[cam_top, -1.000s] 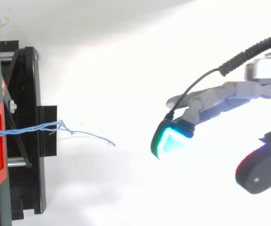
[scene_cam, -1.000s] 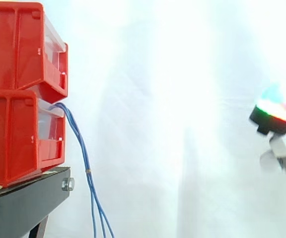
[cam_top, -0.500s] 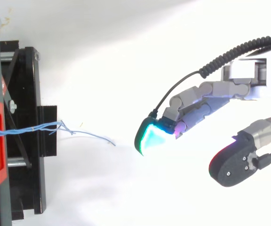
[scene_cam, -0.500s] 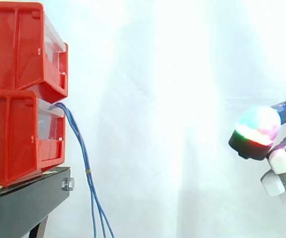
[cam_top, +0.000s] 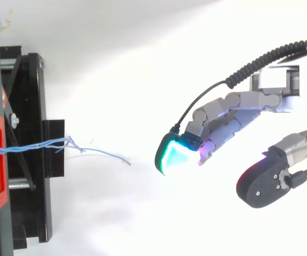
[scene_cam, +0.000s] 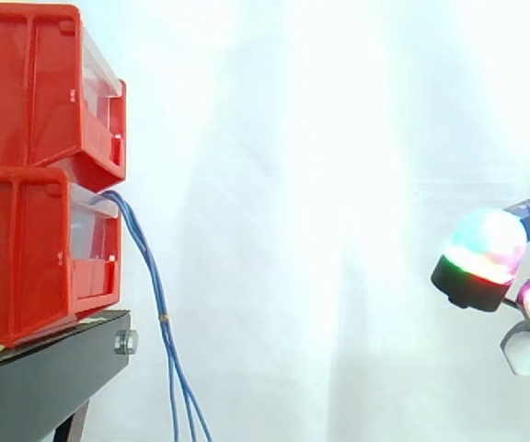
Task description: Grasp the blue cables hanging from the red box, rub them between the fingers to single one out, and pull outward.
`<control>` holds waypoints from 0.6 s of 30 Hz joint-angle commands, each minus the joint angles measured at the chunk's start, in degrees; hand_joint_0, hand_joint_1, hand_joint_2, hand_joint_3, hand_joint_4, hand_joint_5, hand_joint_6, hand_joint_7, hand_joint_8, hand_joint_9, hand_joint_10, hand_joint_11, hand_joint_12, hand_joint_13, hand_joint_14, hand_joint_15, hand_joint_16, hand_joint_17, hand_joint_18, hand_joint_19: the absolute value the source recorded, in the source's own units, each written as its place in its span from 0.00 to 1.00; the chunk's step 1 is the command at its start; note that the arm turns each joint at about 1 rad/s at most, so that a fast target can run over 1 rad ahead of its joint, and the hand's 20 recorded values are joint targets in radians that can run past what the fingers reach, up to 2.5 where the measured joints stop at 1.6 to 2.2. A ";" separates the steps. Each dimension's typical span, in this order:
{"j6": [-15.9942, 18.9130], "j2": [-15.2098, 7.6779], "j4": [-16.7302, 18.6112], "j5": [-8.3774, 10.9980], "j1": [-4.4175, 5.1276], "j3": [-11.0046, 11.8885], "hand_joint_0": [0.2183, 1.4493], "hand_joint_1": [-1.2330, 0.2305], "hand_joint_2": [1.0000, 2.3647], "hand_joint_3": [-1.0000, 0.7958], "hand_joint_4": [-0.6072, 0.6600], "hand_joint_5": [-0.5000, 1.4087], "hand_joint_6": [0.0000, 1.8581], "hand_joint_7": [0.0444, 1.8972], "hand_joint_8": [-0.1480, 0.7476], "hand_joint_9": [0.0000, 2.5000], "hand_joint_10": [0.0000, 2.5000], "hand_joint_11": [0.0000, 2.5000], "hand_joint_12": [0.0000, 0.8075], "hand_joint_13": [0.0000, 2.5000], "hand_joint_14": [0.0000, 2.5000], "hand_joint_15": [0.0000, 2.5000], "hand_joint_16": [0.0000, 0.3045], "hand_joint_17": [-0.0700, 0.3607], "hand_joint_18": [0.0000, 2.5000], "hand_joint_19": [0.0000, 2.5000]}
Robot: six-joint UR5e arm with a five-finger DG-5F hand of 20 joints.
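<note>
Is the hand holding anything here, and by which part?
Nothing is held. The hand is open, apart from the blue cables, which hang free from the lower red bin.

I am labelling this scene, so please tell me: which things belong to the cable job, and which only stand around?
Job: blue cables, lower red box, hand.
Around: upper red box, black stand, white curtain.

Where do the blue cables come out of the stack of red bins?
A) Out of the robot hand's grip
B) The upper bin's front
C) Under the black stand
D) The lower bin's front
D: in the side view the blue cables emerge at the top front of the lower red bin and hang down past the black stand, far from the open hand.
</note>
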 commanded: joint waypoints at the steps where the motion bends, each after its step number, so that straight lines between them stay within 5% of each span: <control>1: -0.12 0.00 0.15 -0.02 -0.11 0.00 0.26 0.45 0.00 0.32 0.60 0.18 0.27 0.36 0.41 0.29 0.00 0.07 0.35 0.19 0.00 0.09 0.13 0.37 0.13 0.11; 18: -0.03 -0.61 2.79 1.48 -0.11 0.00 0.25 0.45 0.00 0.31 0.58 0.17 0.27 0.36 0.41 0.28 0.00 0.08 0.35 0.20 0.00 0.10 0.13 0.37 0.14 0.11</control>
